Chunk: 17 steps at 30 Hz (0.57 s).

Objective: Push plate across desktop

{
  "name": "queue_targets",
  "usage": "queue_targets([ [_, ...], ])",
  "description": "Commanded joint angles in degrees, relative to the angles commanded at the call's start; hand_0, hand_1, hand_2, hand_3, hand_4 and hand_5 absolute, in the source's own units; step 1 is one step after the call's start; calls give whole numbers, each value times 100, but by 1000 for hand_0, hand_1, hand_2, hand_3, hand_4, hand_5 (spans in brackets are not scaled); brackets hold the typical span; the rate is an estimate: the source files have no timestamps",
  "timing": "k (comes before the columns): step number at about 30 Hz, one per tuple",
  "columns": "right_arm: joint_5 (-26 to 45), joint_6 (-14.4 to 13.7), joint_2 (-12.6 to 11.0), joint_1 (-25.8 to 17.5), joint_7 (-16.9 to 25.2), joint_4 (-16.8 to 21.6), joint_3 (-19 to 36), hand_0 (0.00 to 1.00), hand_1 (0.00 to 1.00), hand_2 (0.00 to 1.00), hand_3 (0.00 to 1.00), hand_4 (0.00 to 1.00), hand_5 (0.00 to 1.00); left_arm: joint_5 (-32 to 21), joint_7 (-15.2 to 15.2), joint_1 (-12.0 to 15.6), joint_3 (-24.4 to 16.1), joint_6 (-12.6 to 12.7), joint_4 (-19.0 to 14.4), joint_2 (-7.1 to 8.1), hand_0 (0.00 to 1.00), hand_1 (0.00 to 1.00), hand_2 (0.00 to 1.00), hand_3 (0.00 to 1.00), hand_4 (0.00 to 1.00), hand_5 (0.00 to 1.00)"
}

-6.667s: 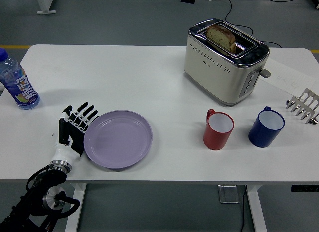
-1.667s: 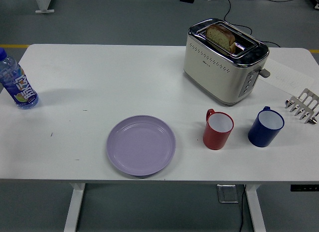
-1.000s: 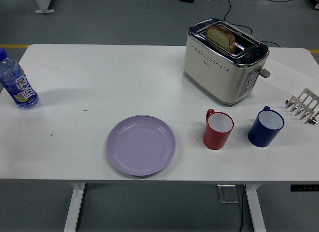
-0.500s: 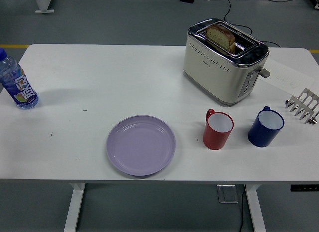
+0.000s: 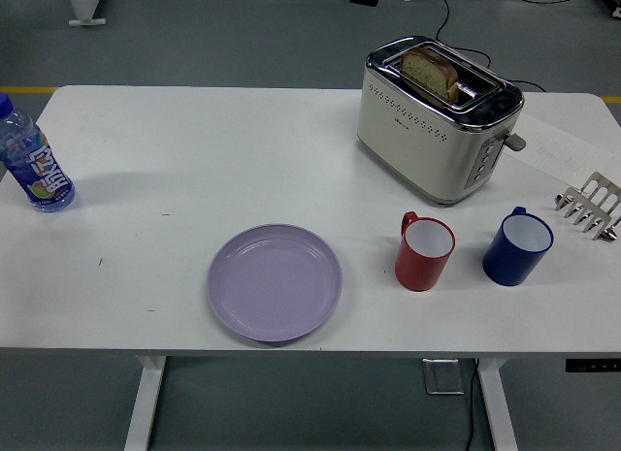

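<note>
Alone, plate (image 5: 275,282) near table (image 5: 194,150) front

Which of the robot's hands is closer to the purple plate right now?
Neither can be called: no hand or arm shows in the head view. The purple plate sits alone near the table's front edge, left of the red mug.

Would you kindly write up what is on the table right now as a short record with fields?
plate: purple plate, empty, near the front edge of the white table
cups: red cup right of the plate, blue cup further right, both upright
toaster: toaster at the far right, slice of bread in a slot
bottle: bottle upright at the left edge
rack: metal rack at the right edge
robot hands: none in view
</note>
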Motion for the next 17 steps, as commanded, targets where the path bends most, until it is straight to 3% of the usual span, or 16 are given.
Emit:
queue_targets([
  [17, 13, -11, -8, 11, 11, -2, -8, 600, 545, 638, 627, 372, 555, -41, -12, -12, -7, 20, 3, -17, 765, 760, 719, 699, 572, 998],
])
